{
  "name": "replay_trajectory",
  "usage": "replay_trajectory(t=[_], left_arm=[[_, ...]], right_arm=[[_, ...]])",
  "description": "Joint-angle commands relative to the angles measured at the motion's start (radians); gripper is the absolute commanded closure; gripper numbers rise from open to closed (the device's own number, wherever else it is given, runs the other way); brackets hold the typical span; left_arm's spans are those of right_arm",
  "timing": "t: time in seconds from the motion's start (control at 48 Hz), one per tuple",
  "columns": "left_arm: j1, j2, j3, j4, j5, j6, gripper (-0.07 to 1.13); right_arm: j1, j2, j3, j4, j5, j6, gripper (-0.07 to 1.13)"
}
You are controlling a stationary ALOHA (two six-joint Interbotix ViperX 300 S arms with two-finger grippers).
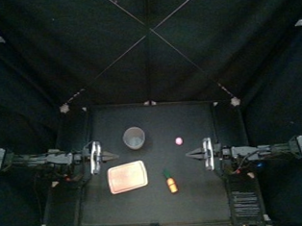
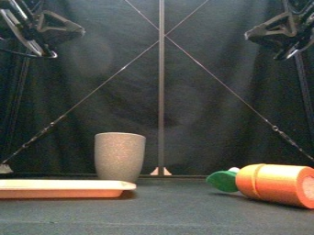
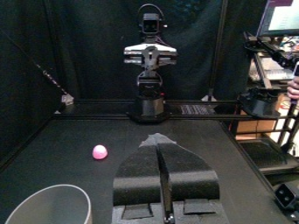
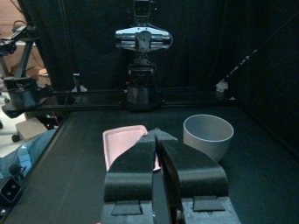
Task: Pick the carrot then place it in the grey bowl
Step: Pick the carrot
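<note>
The booth was dim, its black curtains [image 1: 60, 53] swallowing most light. The table [image 1: 198, 204] showed a faint grey sheen. In the front view the near carrot [image 2: 280, 184] was evenly lit, casting little shadow.

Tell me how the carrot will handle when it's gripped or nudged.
The carrot lies on its side and its orange body looks round, so a nudge would probably roll it. It appears a smooth, solid toy, likely stiff and perhaps slippery between jaws. Its green top may check the roll a little.
</note>
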Motion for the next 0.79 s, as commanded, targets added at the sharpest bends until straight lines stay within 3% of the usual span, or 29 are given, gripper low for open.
replay_trajectory(t=[0.021,0.188,0.5,0.667,0.792], left_arm=[[0.031,-0.008,0.009,-0.002,-0.003,0.002,1.14],[0.035,-0.011,0.012,-0.003,-0.003,0.0,1.07],[0.035,-0.011,0.015,-0.002,-0.003,0.0,1.06],[0.034,-0.012,0.017,-0.002,-0.003,0.0,1.06],[0.034,-0.011,0.017,-0.002,-0.003,0.0,1.06]], right_arm=[[0.005,0.038,-0.003,0.015,0.002,0.011,1.08],[0.034,0.107,0.006,0.129,0.041,0.112,1.0],[0.249,0.364,-0.026,0.209,0.054,0.371,1.0],[0.261,0.488,-0.048,0.21,0.054,0.451,0.97],[0.259,0.557,-0.072,0.212,0.054,0.466,0.85]])
